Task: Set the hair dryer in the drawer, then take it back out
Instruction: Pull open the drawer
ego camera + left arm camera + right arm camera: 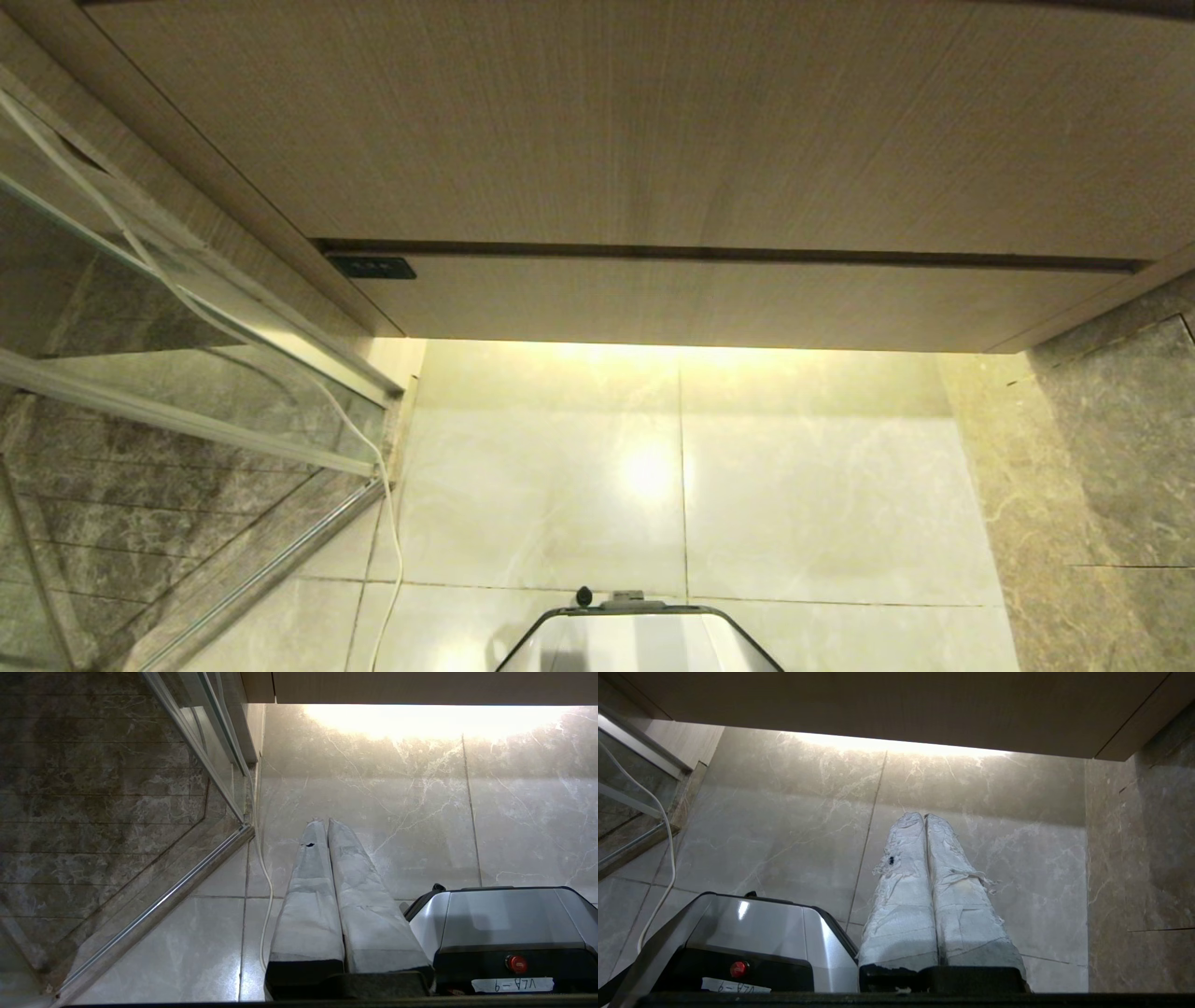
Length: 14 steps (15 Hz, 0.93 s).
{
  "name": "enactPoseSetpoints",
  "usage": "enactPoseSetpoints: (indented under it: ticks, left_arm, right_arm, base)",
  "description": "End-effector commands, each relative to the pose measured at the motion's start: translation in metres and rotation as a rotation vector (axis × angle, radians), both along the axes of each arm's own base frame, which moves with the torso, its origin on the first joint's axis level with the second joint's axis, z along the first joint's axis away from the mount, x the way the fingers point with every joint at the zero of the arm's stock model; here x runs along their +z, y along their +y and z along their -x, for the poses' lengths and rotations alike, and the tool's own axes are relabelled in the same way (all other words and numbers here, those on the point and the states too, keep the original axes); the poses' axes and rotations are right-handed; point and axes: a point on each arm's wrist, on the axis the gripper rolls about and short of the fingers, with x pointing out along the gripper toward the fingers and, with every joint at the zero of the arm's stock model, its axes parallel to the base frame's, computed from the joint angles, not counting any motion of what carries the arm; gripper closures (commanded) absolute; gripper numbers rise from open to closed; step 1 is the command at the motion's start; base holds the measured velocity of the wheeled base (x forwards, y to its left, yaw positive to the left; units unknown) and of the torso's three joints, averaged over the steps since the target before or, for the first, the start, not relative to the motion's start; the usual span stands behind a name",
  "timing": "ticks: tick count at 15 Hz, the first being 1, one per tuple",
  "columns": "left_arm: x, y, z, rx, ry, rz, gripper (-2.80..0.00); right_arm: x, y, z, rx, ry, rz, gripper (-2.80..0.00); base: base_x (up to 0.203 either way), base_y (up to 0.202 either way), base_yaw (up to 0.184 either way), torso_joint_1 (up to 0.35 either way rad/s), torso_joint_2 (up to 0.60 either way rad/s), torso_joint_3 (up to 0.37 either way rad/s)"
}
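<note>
A pale marble-tiled floor (794, 485) is lit from under a wood-grain cabinet. The left hand (325, 822) is held low over the floor, its wrapped fingers (308, 896) pressed together with nothing gripped. The right hand (923, 815) is posed alike, pinched shut and empty. Ahead of both hands open floor runs to the cabinet's lower edge. The drawer (747, 303), a shallow front under the taller front (607, 121), is seen closed. A glass door (196, 756) and white cable (266, 882) lie beside the left hand, the robot base (752, 933) between the hands. The hair dryer is not seen.
</note>
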Motion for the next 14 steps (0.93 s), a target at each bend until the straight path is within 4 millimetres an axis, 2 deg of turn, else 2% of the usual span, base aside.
enactPoseSetpoints:
  ticks: [1, 14]
  left_arm:
    - [-0.0004, 0.0000, -0.0001, 0.000, 0.001, 0.000, 0.00]
    - [-0.0001, 0.0000, 0.0000, -0.001, 0.000, 0.000, 0.00]
  right_arm:
    - [-0.0118, 0.0001, -0.0005, 0.000, 0.002, 0.001, 0.00]
    - [-0.0118, 0.0001, -0.0005, 0.000, 0.002, 0.001, 0.00]
  base:
    - [0.000, 0.000, 0.000, 0.000, 0.00, 0.000]
    - [0.000, 0.000, 0.000, 0.000, 0.00, 0.000]
